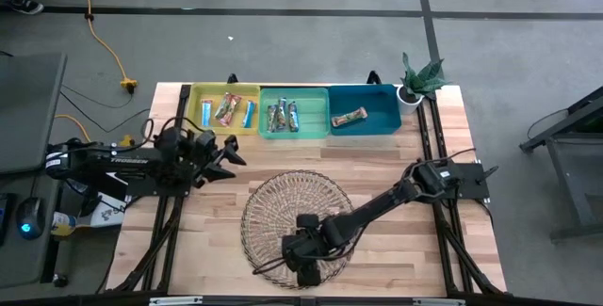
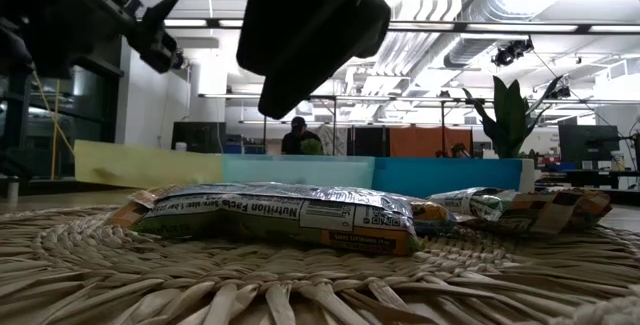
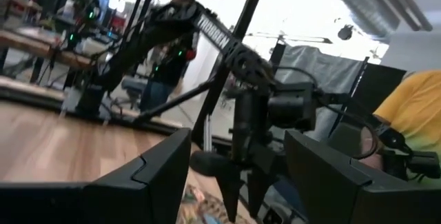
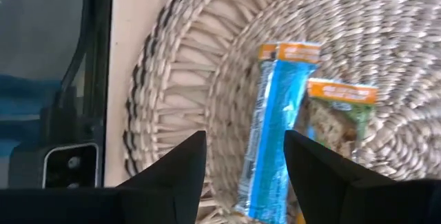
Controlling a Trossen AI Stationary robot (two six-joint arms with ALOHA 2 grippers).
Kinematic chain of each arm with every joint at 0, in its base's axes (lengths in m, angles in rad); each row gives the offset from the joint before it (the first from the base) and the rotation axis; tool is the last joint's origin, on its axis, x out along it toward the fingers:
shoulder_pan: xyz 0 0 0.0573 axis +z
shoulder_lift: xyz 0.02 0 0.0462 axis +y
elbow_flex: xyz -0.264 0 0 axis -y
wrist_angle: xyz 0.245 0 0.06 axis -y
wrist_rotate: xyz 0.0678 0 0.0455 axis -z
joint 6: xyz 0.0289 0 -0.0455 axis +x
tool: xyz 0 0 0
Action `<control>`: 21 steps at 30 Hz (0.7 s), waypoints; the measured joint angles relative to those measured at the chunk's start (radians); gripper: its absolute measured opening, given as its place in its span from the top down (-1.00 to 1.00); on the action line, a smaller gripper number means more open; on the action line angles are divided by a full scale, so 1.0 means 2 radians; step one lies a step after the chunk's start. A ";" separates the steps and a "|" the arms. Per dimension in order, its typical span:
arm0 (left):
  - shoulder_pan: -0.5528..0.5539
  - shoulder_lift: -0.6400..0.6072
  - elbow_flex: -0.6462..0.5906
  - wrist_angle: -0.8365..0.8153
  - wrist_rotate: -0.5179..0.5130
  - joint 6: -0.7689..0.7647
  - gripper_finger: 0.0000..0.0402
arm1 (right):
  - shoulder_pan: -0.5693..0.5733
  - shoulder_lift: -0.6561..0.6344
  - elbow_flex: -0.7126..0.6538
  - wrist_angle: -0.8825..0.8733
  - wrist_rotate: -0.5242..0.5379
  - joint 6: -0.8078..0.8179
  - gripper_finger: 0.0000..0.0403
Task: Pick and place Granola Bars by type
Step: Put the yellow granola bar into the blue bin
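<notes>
Just between right fingers: blue bar.

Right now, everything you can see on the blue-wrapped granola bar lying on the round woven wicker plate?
The blue-wrapped granola bar is a long, flat, shiny packet, bright blue with an orange band at one end and a crimped seam. It lies flat on the pale round woven wicker plate, intact and unopened as far as shows. A green-and-tan wrapped bar lies right alongside; whether they overlap I cannot tell. The right gripper hovers over it with fingers open, not gripping it. Its print is unreadable in the right wrist view.
</notes>
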 joint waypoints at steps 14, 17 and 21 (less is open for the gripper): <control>0.000 -0.007 0.000 -0.005 -0.025 0.084 -0.14 | -0.013 0.002 0.000 0.002 -0.017 0.029 -0.21; 0.000 -0.017 0.000 0.014 -0.014 0.135 -0.14 | -0.013 0.012 0.000 0.004 -0.016 0.038 -0.22; 0.000 -0.043 0.000 0.005 -0.006 0.183 -0.14 | -0.014 0.022 0.000 0.006 -0.017 0.049 -0.22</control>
